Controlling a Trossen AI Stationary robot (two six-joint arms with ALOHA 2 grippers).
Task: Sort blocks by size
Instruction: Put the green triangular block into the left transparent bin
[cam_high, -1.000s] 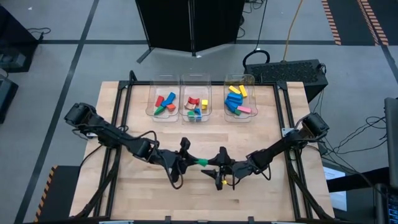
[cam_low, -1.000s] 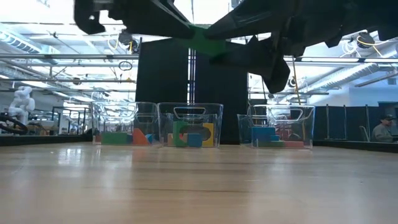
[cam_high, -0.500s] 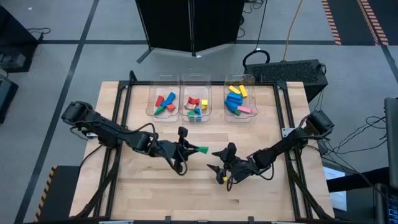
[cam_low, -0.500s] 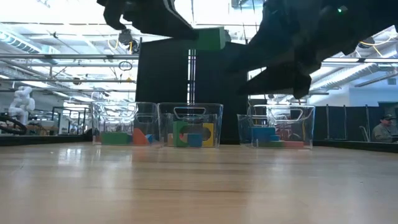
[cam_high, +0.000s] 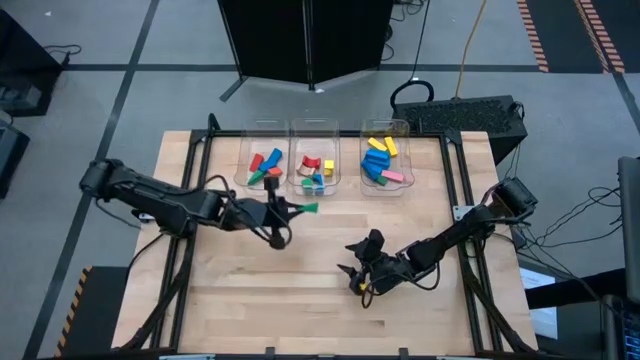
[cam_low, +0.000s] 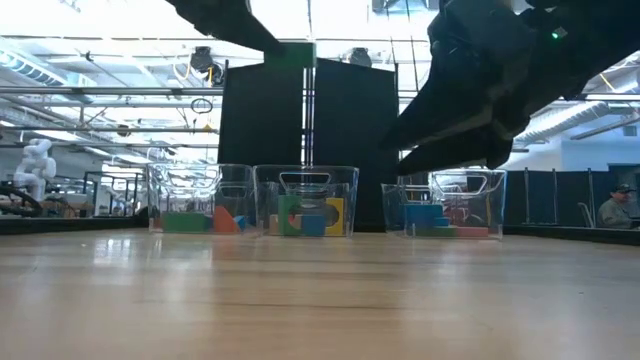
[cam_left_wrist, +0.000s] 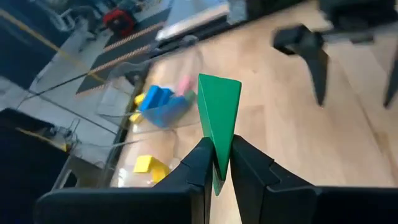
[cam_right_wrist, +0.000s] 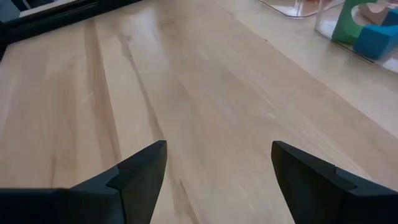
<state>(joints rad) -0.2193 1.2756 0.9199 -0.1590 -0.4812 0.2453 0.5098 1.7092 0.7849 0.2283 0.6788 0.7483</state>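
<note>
My left gripper (cam_high: 290, 208) is shut on a small green wedge-shaped block (cam_high: 309, 209), held in the air just in front of the three clear bins; the block also shows in the left wrist view (cam_left_wrist: 219, 115) and the low view (cam_low: 291, 54). My right gripper (cam_high: 356, 272) is open and empty, above the table toward its near right. The left bin (cam_high: 264, 166), middle bin (cam_high: 315, 171) and right bin (cam_high: 383, 162) stand at the far edge, each with several coloured blocks inside. My left gripper pinches the green block's narrow end (cam_left_wrist: 216, 163) between its two fingers. The fingers lie about level, coming from the table's left. The block sticks out past the fingertips toward the right, lifted clear of the table.
Bare wooden table top (cam_high: 300, 290) lies in front of the bins and between the arms. A black metal frame (cam_high: 196, 160) runs along the table's left and right sides. A dark box (cam_high: 470, 115) sits past the far right corner.
My left gripper has carried the green block up and toward the far edge, from beside my right gripper to just in front of the bins. My right gripper has let go of the block, opened, and moved slightly right and down.
</note>
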